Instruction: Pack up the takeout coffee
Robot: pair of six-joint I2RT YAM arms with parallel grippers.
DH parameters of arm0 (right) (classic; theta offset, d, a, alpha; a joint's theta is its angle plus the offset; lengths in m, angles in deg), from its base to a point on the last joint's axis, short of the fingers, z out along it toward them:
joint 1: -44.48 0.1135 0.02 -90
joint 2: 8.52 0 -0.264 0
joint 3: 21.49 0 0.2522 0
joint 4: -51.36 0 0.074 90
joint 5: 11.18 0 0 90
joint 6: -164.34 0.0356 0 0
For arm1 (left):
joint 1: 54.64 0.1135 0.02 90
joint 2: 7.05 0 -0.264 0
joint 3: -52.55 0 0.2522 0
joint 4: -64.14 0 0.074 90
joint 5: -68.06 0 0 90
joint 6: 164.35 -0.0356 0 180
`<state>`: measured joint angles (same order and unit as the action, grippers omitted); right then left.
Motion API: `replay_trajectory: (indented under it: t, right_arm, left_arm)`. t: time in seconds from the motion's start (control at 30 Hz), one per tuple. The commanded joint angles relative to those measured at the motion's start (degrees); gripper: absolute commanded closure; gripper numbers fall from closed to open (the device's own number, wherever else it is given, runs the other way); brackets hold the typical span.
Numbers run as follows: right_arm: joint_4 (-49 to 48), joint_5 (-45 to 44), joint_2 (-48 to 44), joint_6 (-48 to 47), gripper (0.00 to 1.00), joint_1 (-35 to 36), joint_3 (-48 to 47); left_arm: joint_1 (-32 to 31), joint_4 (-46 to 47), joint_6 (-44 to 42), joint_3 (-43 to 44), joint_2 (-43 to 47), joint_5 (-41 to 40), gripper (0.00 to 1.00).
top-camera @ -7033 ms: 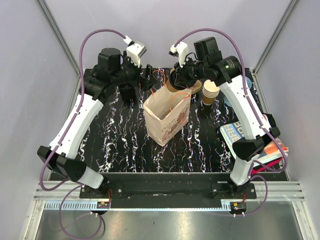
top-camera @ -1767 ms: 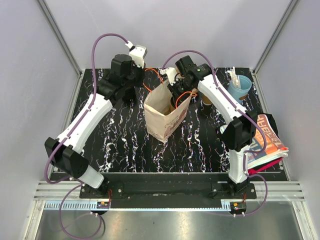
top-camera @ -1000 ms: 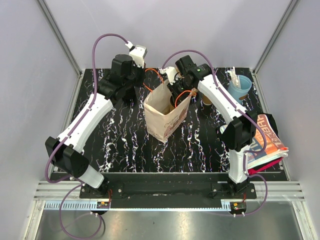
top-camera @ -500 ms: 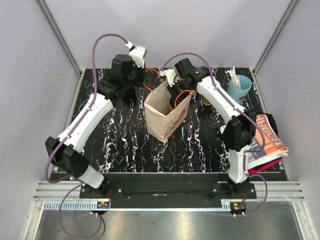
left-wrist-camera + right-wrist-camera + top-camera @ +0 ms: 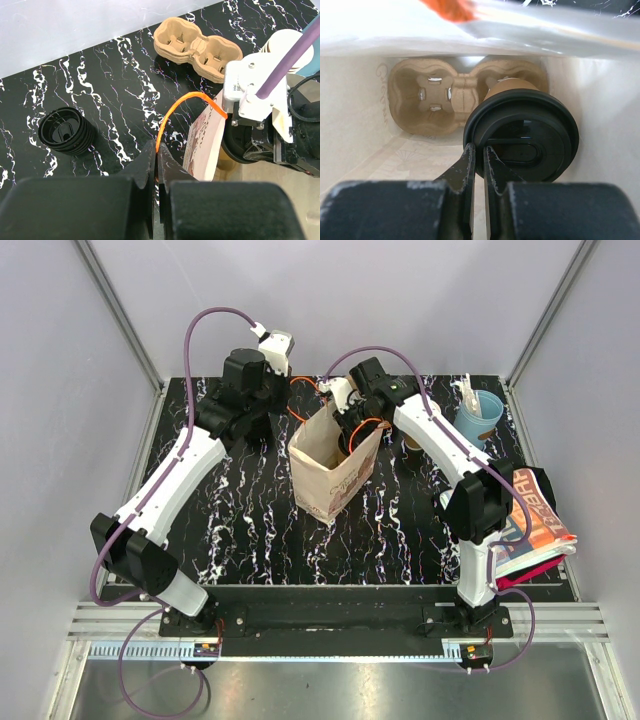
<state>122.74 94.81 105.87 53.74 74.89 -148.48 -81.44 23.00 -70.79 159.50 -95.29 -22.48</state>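
Left jaws are pressed shut on the orange bag handle (image 5: 168,112). Right jaws are pinched on the black lid (image 5: 525,135) of the coffee cup (image 5: 507,85), a tray (image 5: 427,102) seen at ten o'clock.

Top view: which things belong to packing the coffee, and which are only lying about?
Job in hand: takeout coffee, gripped by the right pincer; paper bag; its orange handle, gripped by the left pincer; cup carrier inside the bag.
Lying about: stack of black lids; second cup carrier; light blue cup; stack of tan cups; magazines.
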Motion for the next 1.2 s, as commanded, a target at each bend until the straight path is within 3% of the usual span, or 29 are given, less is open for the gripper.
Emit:
replay_trajectory:
  t: [0.0,1.17]
  right_arm:
    - [-3.0,0.2,-3.6,-0.2,1.0,-0.2,0.4]
    - [-5.9,-0.1,-2.4,-0.1,1.0,-0.3,1.8]
  left_arm:
    - [-0.1,2.3,0.7,1.4,-0.1,0.3,1.0]
    - [-0.1,2.4,0.6,0.9,0.2,0.3,1.0]
